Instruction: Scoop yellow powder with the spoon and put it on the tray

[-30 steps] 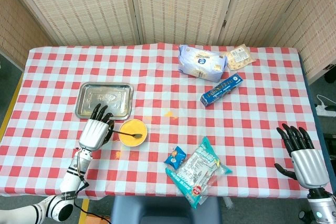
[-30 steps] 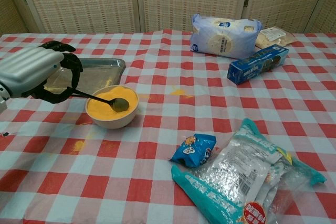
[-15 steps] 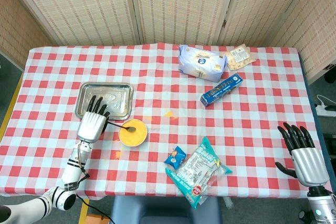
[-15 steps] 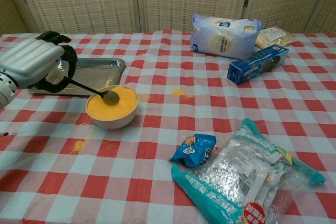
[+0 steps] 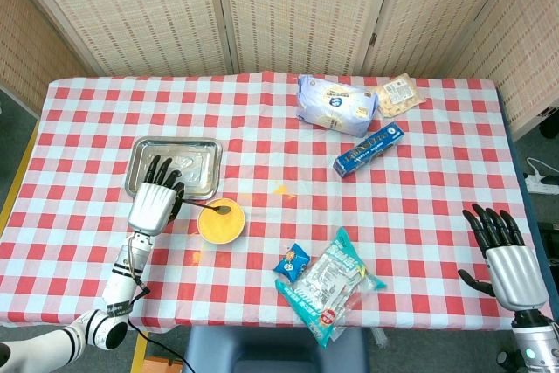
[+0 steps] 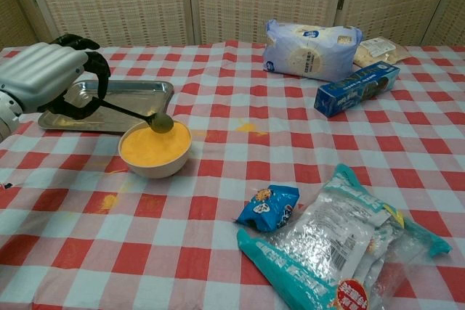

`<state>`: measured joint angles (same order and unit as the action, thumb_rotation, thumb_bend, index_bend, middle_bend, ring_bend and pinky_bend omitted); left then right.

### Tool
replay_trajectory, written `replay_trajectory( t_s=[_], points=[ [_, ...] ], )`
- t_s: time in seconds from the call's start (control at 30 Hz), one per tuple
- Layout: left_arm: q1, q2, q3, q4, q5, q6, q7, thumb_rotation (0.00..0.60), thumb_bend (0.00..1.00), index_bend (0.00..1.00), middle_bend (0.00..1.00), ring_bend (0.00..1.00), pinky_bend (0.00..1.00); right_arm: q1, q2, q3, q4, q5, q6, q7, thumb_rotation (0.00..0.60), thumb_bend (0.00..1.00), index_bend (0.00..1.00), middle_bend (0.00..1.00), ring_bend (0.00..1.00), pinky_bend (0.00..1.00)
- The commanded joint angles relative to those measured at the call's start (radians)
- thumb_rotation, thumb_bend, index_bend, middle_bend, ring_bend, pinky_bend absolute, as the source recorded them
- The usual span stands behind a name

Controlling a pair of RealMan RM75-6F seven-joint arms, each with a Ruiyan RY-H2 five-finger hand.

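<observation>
The left hand (image 6: 45,78) grips the spoon (image 6: 138,115) by the end of its thin handle, fingers curled around it. This end grip keeps the hand to the left of the bowl (image 6: 155,152) while the spoon head reaches over it. The head hangs just above the bowl's far rim, clear of the yellow powder (image 6: 154,144); whether it carries a load cannot be told from either view. It appears positioned for transfer to the tray (image 6: 138,94), which lies just beyond the bowl on the far-left side, so the carry is judged short.

The right hand (image 5: 506,257) rests at the near-right edge of the surface (image 5: 437,189), fingers spread and holding nothing, well apart from the work.

Materials: the tray is shallow, rectangular, polished metal with a raised rim. The bowl is round, pale and smooth-walled, filled nearly level with fine, matte powder. Spilled powder marks the checked cloth near the bowl (image 6: 107,200) and further right (image 6: 247,127), suggesting it sheds readily from a tilted spoon. The spoon is dark metal with a small, rounded head.

Elsewhere lie a crinkled clear-and-teal packet (image 6: 341,245), a small blue sachet (image 6: 270,206), a blue carton (image 6: 357,88) and a soft pale bag (image 6: 311,49).
</observation>
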<state>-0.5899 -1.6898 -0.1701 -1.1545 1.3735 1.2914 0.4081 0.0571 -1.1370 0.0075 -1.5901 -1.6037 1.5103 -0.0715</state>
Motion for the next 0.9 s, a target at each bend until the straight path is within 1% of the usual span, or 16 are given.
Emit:
replay_trajectory(
  t_s=[0.03, 0.3, 0.4, 0.57, 0.77, 0.9],
  points=[
    [-0.004, -0.012, 0.0, 0.028, 0.011, 0.009, 0.013, 0.6, 0.63, 0.89, 0.3, 0.07, 0.03, 0.0, 0.001, -0.004, -0.001, -0.006, -0.002, 0.002, 0.6, 0.05, 0.0, 0.0, 0.0, 0.0],
    [-0.027, -0.073, -0.007, 0.171, 0.032, 0.018, -0.011, 0.6, 0.63, 0.89, 0.3, 0.07, 0.03, 0.005, 0.002, 0.0, 0.001, 0.007, -0.015, 0.002, 0.6, 0.05, 0.0, 0.0, 0.0, 0.0],
    [-0.028, -0.088, 0.006, 0.216, 0.048, 0.021, -0.029, 0.6, 0.63, 0.89, 0.3, 0.07, 0.03, 0.007, 0.002, 0.002, 0.002, 0.01, -0.017, 0.006, 0.6, 0.05, 0.0, 0.0, 0.0, 0.0],
    [-0.017, -0.093, 0.039, 0.222, 0.076, 0.02, -0.059, 0.6, 0.63, 0.89, 0.3, 0.07, 0.03, 0.003, 0.003, -0.002, 0.0, -0.002, -0.007, 0.006, 0.6, 0.05, 0.0, 0.0, 0.0, 0.0],
    [-0.008, -0.094, 0.065, 0.217, 0.093, 0.009, -0.053, 0.6, 0.63, 0.89, 0.3, 0.07, 0.03, -0.004, 0.008, -0.016, -0.006, -0.033, 0.011, 0.016, 0.6, 0.05, 0.0, 0.0, 0.0, 0.0],
    [0.007, -0.078, 0.073, 0.177, 0.092, 0.009, -0.06, 0.6, 0.63, 0.89, 0.3, 0.07, 0.03, -0.01, 0.007, -0.016, -0.004, -0.037, 0.024, 0.014, 0.6, 0.05, 0.0, 0.0, 0.0, 0.0]
  ],
)
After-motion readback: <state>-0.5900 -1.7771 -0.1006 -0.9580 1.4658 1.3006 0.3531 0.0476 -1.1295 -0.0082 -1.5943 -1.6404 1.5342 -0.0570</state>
